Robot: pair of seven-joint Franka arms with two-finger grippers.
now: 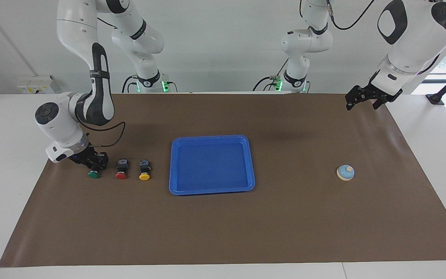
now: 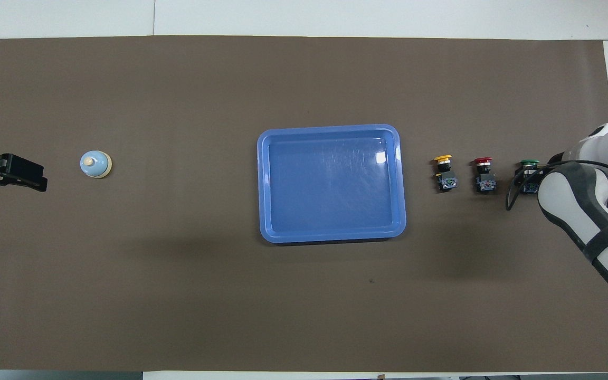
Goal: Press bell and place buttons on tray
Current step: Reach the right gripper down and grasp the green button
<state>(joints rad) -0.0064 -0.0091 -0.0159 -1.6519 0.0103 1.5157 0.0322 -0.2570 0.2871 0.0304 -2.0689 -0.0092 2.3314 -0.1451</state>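
Observation:
Three buttons lie in a row toward the right arm's end of the table: green (image 1: 93,174), red (image 1: 121,175) and yellow (image 1: 144,176). My right gripper (image 1: 97,162) is down at the mat, closing on the green button (image 2: 529,163) around its black body, which is mostly hidden. The blue tray (image 1: 211,137) lies in the middle of the mat with nothing in it. The light blue bell (image 1: 345,172) stands toward the left arm's end. My left gripper (image 1: 362,101) waits open in the air over the mat's end by its base, away from the bell (image 2: 95,164).
A brown mat (image 1: 285,217) covers the table, with white tabletop around it. The red button (image 2: 483,161) and yellow button (image 2: 443,158) lie between the green one and the tray (image 2: 330,127). The right forearm (image 2: 583,221) hangs over the mat's end.

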